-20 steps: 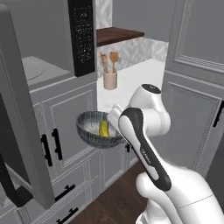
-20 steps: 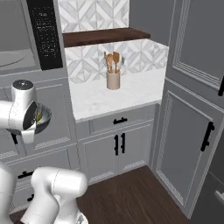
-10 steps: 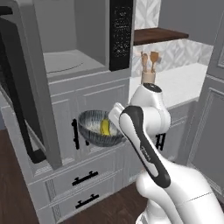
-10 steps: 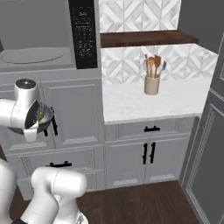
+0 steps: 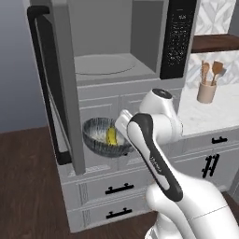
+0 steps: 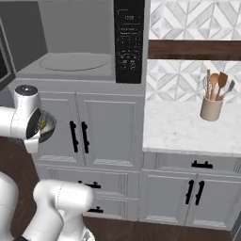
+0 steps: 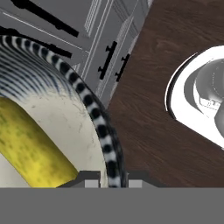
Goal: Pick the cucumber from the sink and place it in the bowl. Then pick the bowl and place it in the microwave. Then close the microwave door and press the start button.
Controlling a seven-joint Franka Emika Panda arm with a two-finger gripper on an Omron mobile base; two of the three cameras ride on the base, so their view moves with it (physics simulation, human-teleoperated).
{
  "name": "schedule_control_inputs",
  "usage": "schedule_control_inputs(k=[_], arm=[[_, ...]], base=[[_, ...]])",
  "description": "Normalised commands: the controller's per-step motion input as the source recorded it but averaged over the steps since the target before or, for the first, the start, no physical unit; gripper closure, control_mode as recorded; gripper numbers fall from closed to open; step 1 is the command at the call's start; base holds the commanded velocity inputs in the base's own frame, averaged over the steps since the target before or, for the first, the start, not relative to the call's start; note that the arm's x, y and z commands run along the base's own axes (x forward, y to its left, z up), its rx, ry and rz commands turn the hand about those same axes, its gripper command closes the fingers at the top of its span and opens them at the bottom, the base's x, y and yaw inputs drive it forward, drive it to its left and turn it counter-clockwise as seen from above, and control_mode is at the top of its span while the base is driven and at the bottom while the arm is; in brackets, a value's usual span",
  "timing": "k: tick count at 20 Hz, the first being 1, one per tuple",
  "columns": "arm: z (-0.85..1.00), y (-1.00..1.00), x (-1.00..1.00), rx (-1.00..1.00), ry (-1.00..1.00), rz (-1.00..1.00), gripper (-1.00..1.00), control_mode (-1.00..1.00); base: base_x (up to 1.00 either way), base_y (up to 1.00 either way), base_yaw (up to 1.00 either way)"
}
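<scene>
My gripper (image 7: 113, 177) is shut on the rim of the bowl (image 5: 103, 136), whose striped dark edge runs between the two fingertips in the hand view. The yellow cucumber (image 5: 111, 137) lies inside the bowl (image 7: 74, 131), and shows large in the hand view as the cucumber (image 7: 30, 151). I hold the bowl (image 6: 47, 125) in front of the lower cabinets, below the open microwave (image 5: 116, 42). The microwave door (image 5: 65, 88) stands swung out to the left, its black handle (image 5: 44, 84) facing outward. The keypad (image 6: 129, 40) runs down the right side. The sink is out of view.
A utensil crock (image 6: 211, 107) with wooden spoons stands on the white counter (image 6: 188, 132) to the right, under a dark wood shelf (image 6: 195, 49). Grey cabinets with black handles (image 6: 78, 136) are behind the bowl. Dark wood floor (image 7: 175, 65) lies below.
The whole scene has slid right in both base views, so the base has turned left and now faces the microwave. The bowl with the cucumber stays in my gripper.
</scene>
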Motion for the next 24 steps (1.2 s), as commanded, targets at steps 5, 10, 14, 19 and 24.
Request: schedule_control_inputs(k=[5, 10, 14, 19, 24], arm=[[0.00, 0.00, 0.00, 0.00, 0.00, 0.00, 1.00, 1.00], [0.00, 0.00, 0.00, 0.00, 0.00, 0.00, 1.00, 1.00], [0.00, 0.00, 0.00, 0.00, 0.00, 0.00, 1.00, 1.00], [0.00, 0.00, 0.00, 0.00, 0.00, 0.00, 1.00, 1.00], [0.00, 0.00, 0.00, 0.00, 0.00, 0.00, 1.00, 1.00]], base=[[0.67, -0.07, 0.09], [0.51, -0.01, 0.01], [0.33, 0.00, 0.00], [0.51, 0.04, 0.04], [0.17, 0.02, 0.01]])
